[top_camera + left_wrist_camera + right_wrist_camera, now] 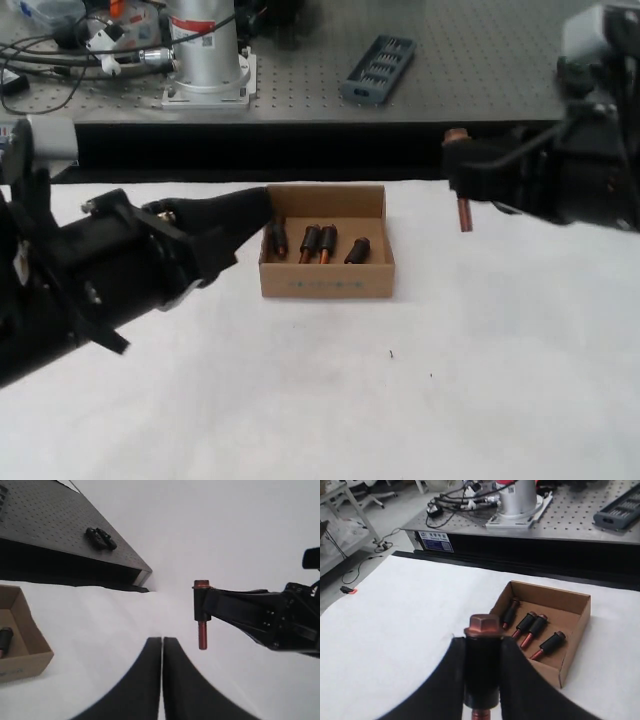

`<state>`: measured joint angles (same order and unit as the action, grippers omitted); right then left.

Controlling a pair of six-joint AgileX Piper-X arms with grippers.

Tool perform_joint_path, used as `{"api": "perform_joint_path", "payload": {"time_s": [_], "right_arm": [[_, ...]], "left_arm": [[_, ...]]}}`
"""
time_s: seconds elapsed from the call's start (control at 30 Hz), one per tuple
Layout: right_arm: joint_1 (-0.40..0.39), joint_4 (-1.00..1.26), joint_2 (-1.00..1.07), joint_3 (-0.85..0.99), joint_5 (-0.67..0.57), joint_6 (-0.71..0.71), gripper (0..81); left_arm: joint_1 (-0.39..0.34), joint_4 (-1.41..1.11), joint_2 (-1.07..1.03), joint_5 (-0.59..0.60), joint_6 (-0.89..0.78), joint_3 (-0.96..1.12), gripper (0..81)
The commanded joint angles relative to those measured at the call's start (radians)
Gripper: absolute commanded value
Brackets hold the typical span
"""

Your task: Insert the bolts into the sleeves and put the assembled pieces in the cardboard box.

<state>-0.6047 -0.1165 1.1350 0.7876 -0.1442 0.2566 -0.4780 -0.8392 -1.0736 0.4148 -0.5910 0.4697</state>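
Closest in, the right gripper has its two black fingers clamped on a short black cylindrical sleeve. A copper-coloured hex-head bolt runs through the sleeve, head up, with its threaded shank poking out below. This assembled piece hangs upright in the air off to the right of the small open brown cardboard box, well apart from it. Four more sleeved bolts lie side by side in the box.

The left gripper sits near the box's left side, fingers pressed together on nothing.

I'd judge the piece light, rigid and hard, not fragile. The sleeve looks smooth, though, and the bolt may slide out if tipped head-down. The sleeve's middle seems the right place to hold it.
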Motion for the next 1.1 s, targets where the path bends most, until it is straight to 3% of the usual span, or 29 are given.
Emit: {"api": "perform_joint_path", "payload": {"time_s": [0.0, 0.47, 0.6, 0.73, 0.83, 1.07], "right_arm": [[0.022, -0.045, 0.114, 0.11, -0.032, -0.011, 3.7], [0.024, -0.153, 0.536, 0.453, -0.03, -0.011, 3.7], [0.024, -0.189, 0.635, 0.538, -0.031, -0.006, 3.7], [0.025, -0.215, 0.731, 0.625, -0.031, -0.006, 3.7], [0.025, -0.222, 0.797, 0.688, -0.031, -0.006, 3.7], [0.025, -0.254, 0.945, 0.824, -0.023, -0.003, 3.7]], "left_arm": [[0.029, 0.019, 0.012, 0.048, 0.031, 0.004, 0.6], [0.135, 0.281, 0.013, 0.053, 0.256, 0.004, 0.6], [0.179, 0.44, 0.052, -0.063, 0.281, 0.004, 0.6], [0.224, 0.645, 0.122, -0.124, 0.437, 0.004, 0.6], [0.24, 0.763, 0.179, -0.16, 0.542, 0.004, 0.6], [0.245, 0.913, 0.278, -0.227, 0.591, 0.004, 0.6]]}}
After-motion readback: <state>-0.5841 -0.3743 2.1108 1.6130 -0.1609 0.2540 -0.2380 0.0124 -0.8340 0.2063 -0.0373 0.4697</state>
